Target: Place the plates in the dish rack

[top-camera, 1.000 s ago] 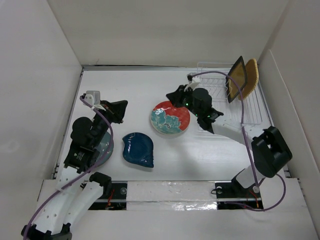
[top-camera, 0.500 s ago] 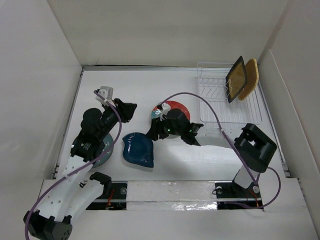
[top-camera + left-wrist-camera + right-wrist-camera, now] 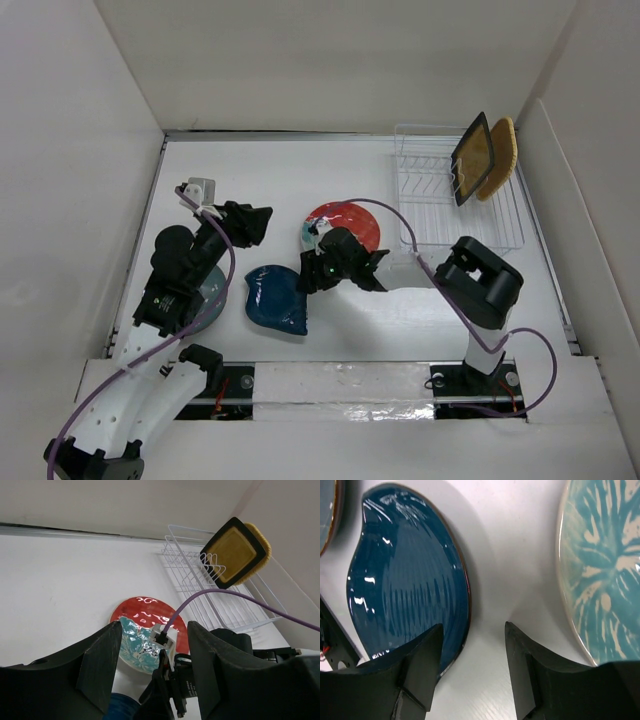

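The dark blue leaf-shaped plate (image 3: 275, 298) (image 3: 405, 575) lies flat at the front middle. My right gripper (image 3: 305, 273) (image 3: 472, 627) hangs open low at its right edge, one finger (image 3: 420, 665) over the rim, the other over bare table. The red plate with teal flowers (image 3: 350, 220) (image 3: 605, 575) (image 3: 142, 612) lies behind it, partly hidden by the right arm. My left gripper (image 3: 257, 225) (image 3: 152, 627) is open and empty, up off the table to the left. A teal-grey plate (image 3: 212, 300) shows under the left arm. The square yellow plate (image 3: 470, 158) (image 3: 234, 552) and the orange plate (image 3: 503, 155) stand upright in the white wire dish rack (image 3: 440, 215) (image 3: 192, 575).
White walls close in the table on the left, back and right. The right arm's purple cable (image 3: 400, 215) arcs over the red plate. The rack sits in the back right corner against the right wall.
The right arm swung left from beside the rack, across the red plate, down to the blue plate's edge, and its jaws opened. The left gripper opened and shifted slightly.
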